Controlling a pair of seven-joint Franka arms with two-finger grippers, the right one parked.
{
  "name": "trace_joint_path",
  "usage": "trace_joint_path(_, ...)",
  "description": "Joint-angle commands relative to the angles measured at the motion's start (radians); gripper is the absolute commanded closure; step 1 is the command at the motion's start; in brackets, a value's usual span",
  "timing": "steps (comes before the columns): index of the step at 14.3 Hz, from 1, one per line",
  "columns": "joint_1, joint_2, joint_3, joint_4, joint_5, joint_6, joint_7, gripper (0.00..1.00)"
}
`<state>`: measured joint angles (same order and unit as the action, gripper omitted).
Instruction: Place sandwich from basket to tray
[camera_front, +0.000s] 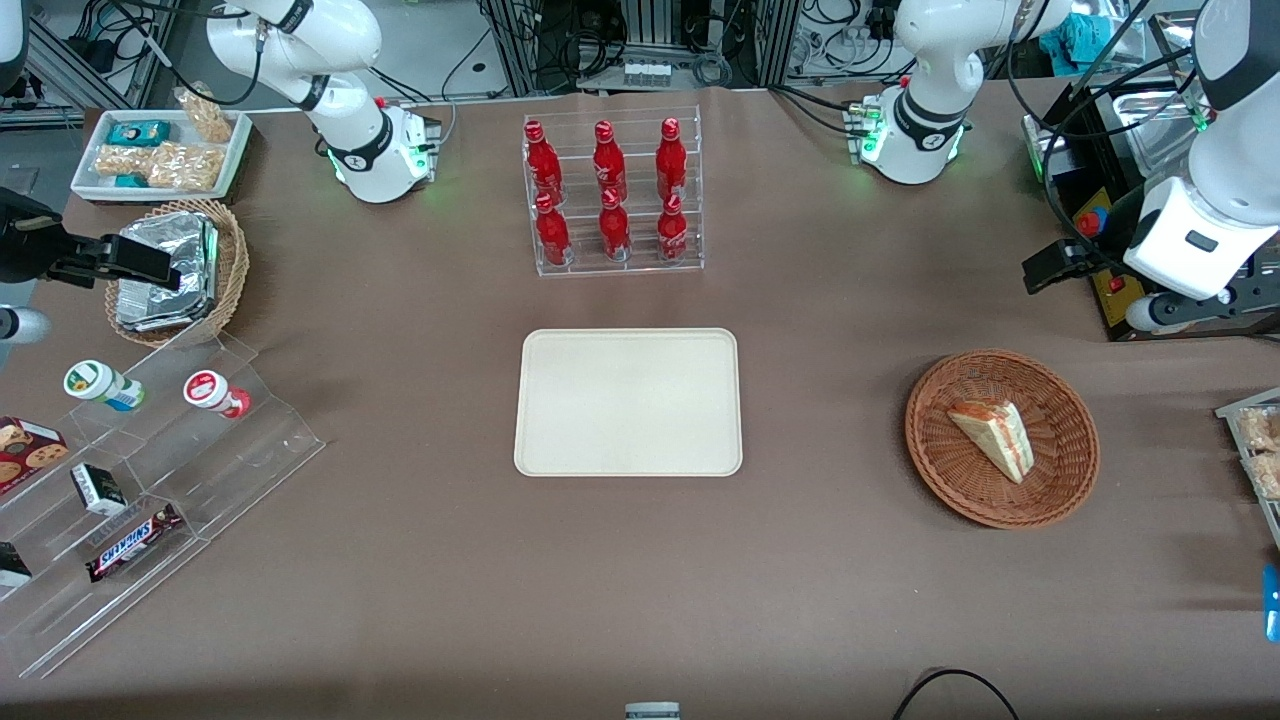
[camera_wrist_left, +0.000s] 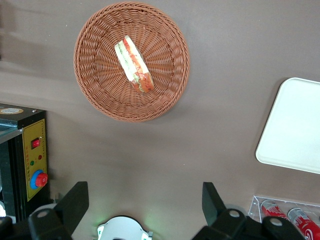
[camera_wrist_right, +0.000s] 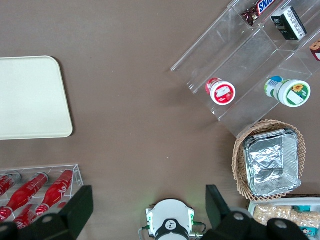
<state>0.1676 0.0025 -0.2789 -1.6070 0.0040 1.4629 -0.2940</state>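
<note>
The sandwich (camera_front: 995, 435) (camera_wrist_left: 134, 64), a white bread wedge with red-orange and green filling, lies in the round reddish-brown wicker basket (camera_front: 930, 470) (camera_wrist_left: 95, 95) toward the working arm's end of the table. The cream tray (camera_front: 628, 400) (camera_wrist_left: 297, 125) (camera_wrist_right: 30, 97) sits bare at the table's middle. My gripper (camera_front: 1050, 268) (camera_wrist_left: 145, 200) hangs high above the table, farther from the front camera than the basket and apart from it. It is open, its fingers (camera_wrist_left: 75, 202) spread wide with nothing between them.
A clear rack of red bottles (camera_front: 612, 195) (camera_wrist_left: 287, 220) stands farther back than the tray. A black control box with a red button (camera_front: 1095, 230) (camera_wrist_left: 30, 160) is beside my gripper. A stepped acrylic shelf (camera_front: 150, 470), a foil-filled tan basket (camera_front: 175, 270) and a snack tray (camera_front: 160, 150) lie toward the parked arm's end.
</note>
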Motion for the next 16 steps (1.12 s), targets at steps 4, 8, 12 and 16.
trace_joint_path(4, 0.01, 0.007, -0.006, 0.016, -0.009, -0.004, -0.004, 0.0)
trace_joint_path(8, 0.01, 0.033, -0.006, 0.007, 0.002, -0.006, -0.005, 0.0)
trace_joint_path(12, 0.026, 0.082, 0.006, -0.019, 0.008, 0.007, -0.013, 0.0)
trace_joint_path(16, 0.027, 0.097, 0.024, -0.184, 0.114, 0.262, -0.017, 0.0)
